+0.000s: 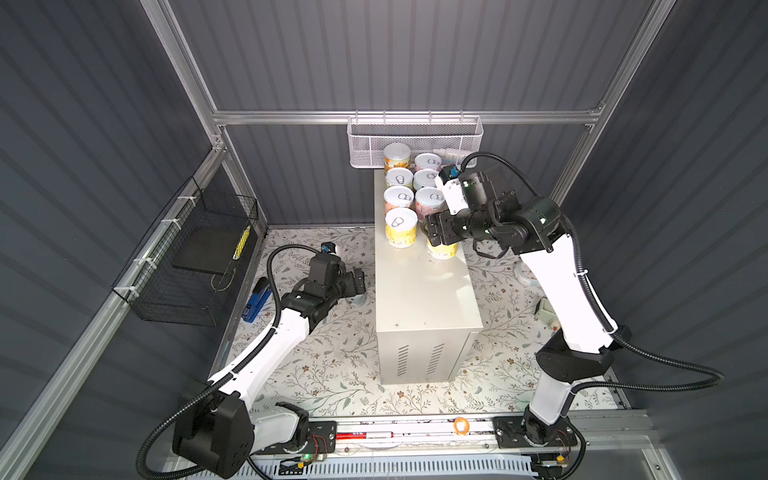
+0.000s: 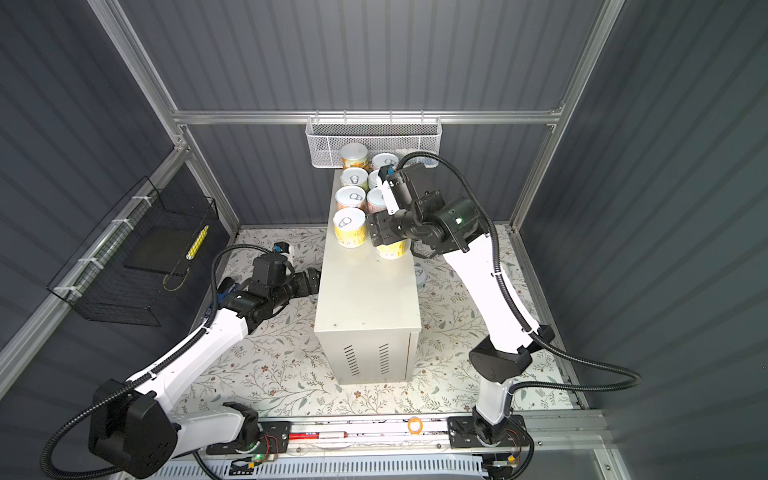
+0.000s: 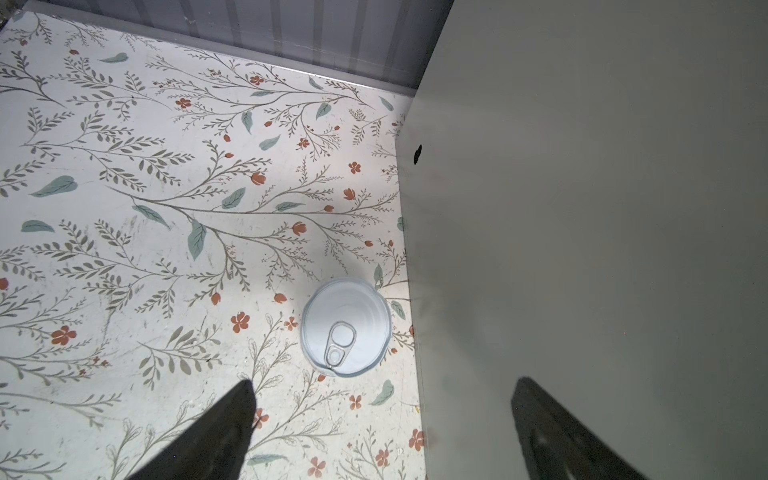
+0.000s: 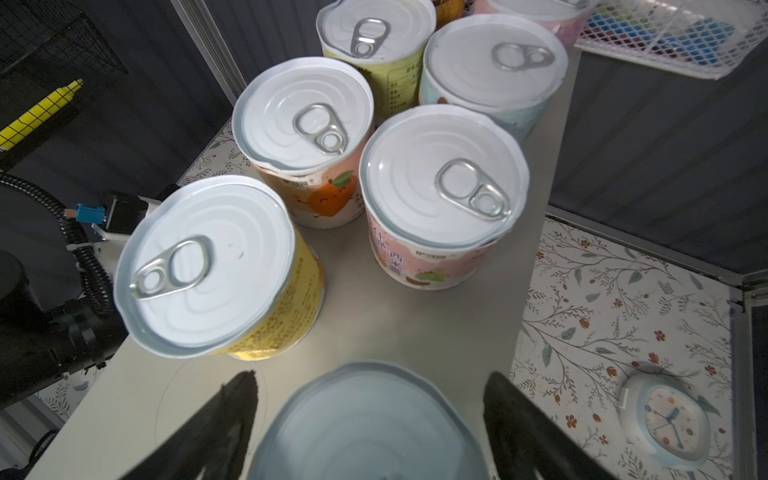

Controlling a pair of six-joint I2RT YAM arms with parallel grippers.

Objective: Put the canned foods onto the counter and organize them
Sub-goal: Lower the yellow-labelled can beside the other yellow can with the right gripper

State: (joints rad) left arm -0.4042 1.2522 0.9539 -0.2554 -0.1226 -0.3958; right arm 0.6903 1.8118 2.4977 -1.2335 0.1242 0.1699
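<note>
The surface [image 1: 419,291] is the flat top of a tall beige box [image 1: 424,361] that stands on a floral sheet [image 1: 332,365]. Eight cans [image 1: 398,197] stand upright on the far half of the surface, silver pull-tab lids up, paired in two rows that run away from the camera. The nearest in the left row is a yellow can [image 1: 401,227]. Behind it come peach, pink and pale-labelled ones, packed close together. The right tool [image 1: 434,232] reaches in from the right over the near end of the right row. In the right wrist view its two dark fingers [image 4: 220,424] stand spread on either side of the last can [image 4: 370,424]. A sliver of gap shows on each side, so the tool brackets this can without pinching it. That can has a yellow label and sits on the surface beside the yellow can, apart from it. The left tool [image 1: 358,284] hangs low over the floral sheet just left of the box, spread wide and empty. In the left wrist view a loose can [image 3: 347,328] stands upright on the sheet, just beside the box wall and ahead of the fingertips, not between them. A white mesh basket [image 1: 415,141] hangs on the back rail above the far cans. A small round clock [image 4: 665,419] lies on the sheet to the right of the box.
</note>
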